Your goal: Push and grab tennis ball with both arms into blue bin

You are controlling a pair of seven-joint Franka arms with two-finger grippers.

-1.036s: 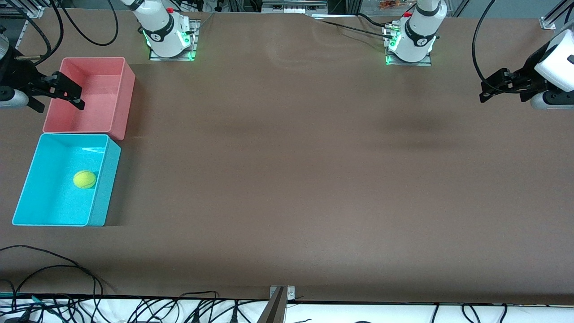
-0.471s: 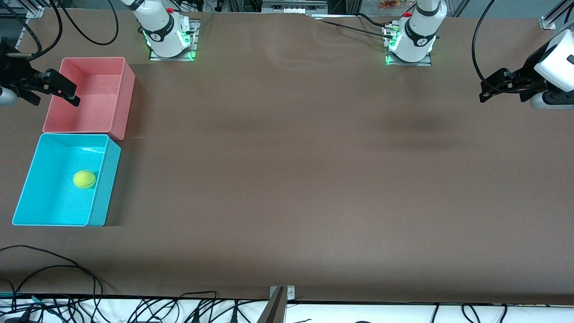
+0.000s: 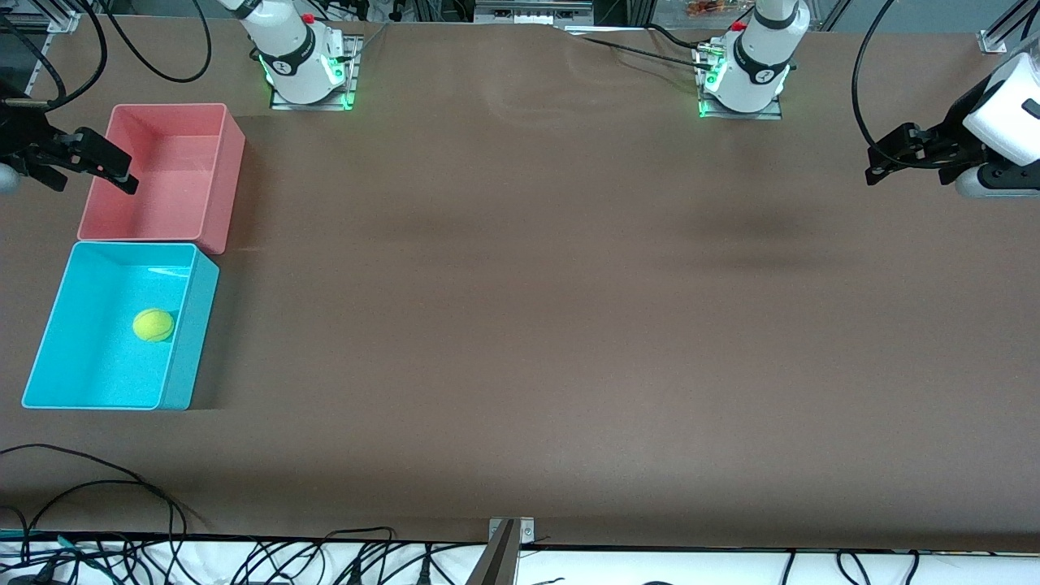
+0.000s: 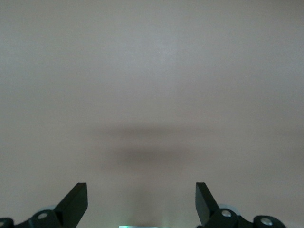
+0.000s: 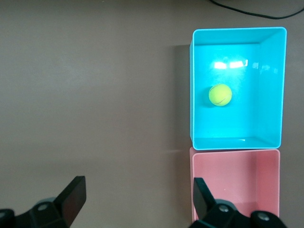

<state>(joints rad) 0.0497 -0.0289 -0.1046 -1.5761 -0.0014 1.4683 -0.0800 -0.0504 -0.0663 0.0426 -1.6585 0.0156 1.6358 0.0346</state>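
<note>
The tennis ball point(image 3: 153, 325) lies inside the blue bin point(image 3: 195, 302), at the right arm's end of the table. It also shows in the right wrist view point(image 5: 220, 94), resting on the floor of the blue bin point(image 5: 237, 30). My right gripper point(image 3: 91, 175) is open and empty, up in the air over the outer edge of the pink bin. In its own view the right gripper point(image 5: 137, 197) has its jaws wide apart. My left gripper point(image 3: 908, 175) hangs open and empty over bare table at the left arm's end. Its wrist view shows the left gripper point(image 4: 141, 199) over brown table only.
The pink-red bin point(image 3: 231, 154) stands empty, touching the blue bin on the side farther from the front camera; it shows in the right wrist view point(image 5: 232, 152) too. Black cables point(image 3: 97, 487) lie along the table's near edge. The arm bases point(image 3: 309, 73) stand at the back.
My right gripper has drawn back from over the pink bin toward the table's end. The left gripper has shifted only slightly. The ball has stayed still in the blue bin.
</note>
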